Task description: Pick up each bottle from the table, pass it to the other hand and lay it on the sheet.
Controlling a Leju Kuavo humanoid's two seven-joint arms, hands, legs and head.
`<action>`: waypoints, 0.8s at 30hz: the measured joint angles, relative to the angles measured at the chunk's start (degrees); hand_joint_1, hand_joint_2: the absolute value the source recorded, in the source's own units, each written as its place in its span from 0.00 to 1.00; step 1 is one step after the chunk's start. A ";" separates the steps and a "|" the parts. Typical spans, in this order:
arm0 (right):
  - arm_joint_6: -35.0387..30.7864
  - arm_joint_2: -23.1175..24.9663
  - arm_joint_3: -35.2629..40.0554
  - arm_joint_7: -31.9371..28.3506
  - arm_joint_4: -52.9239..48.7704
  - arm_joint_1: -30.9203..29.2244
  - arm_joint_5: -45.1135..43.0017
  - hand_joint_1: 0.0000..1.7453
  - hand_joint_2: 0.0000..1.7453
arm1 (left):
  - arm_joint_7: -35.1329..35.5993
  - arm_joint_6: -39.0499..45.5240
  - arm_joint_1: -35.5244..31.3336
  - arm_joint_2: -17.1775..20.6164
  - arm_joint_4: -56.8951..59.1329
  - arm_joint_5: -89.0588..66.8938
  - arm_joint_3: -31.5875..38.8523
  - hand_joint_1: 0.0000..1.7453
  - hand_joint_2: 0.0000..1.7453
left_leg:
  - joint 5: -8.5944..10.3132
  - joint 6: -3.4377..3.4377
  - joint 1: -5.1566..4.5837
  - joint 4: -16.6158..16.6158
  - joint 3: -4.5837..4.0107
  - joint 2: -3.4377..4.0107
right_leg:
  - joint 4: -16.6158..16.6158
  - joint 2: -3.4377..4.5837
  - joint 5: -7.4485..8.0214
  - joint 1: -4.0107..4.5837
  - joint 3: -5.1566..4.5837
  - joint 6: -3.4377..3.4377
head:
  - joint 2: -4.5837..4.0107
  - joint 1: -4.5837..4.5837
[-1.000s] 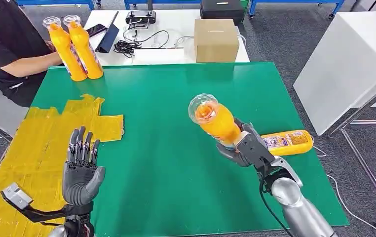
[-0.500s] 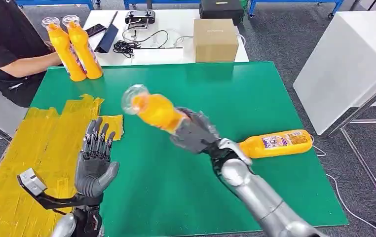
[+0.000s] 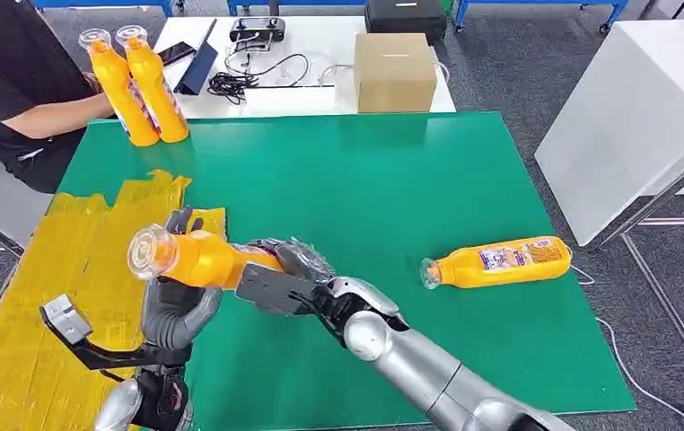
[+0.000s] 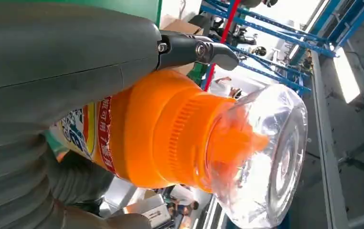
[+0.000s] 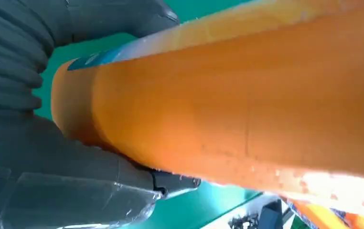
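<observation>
The right hand (image 3: 280,280) grips an orange bottle (image 3: 197,258) around its body, fingers wrapped tight, holding it nearly level with the clear cap pointing away from the hand, over the edge of the yellow sheet (image 3: 42,278). The left hand (image 3: 175,310) sits just under the bottle's neck end, palm up; in its wrist view the thumb (image 4: 65,52) presses along the bottle's shoulder, though its fingers have not closed around it. Well off to the right hand's outer side, a second bottle (image 3: 498,262) lies flat on the green table (image 3: 392,180). Far ahead of the left hand, two upright bottles (image 3: 136,85) stand beside a person.
</observation>
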 measured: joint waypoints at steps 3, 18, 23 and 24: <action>0.57 0.00 1.49 -0.07 0.31 0.00 0.26 1.00 1.00 | -0.48 0.13 0.29 0.04 0.09 0.33 0.17 0.00 1.00 | 0.00 0.00 0.02 0.00 0.00 -0.01 | 0.00 -0.01 0.00 0.01 -0.02 0.00 | 0.00 0.00; 1.14 -0.44 7.21 0.81 0.07 0.04 1.11 1.00 1.00 | -0.90 0.57 1.57 0.11 0.15 0.37 1.77 0.00 1.00 | 0.00 0.00 0.03 0.00 -0.02 0.00 | 0.00 0.00 0.00 0.01 -0.04 0.00 | 0.00 0.00; 1.14 -0.59 7.98 1.33 -0.31 0.04 1.22 1.00 1.00 | -0.70 0.66 1.63 0.11 0.15 0.39 2.03 0.00 1.00 | 0.00 0.00 0.03 0.00 -0.02 0.01 | 0.00 0.00 0.00 0.01 -0.05 0.00 | 0.00 0.00; 1.14 -0.61 8.09 1.42 -0.37 0.05 1.27 1.00 1.00 | -0.70 0.66 1.63 0.11 0.15 0.39 2.12 0.00 1.00 | 0.00 0.00 0.03 0.00 -0.02 0.01 | 0.00 0.00 0.00 0.01 -0.05 0.00 | 0.00 0.00</action>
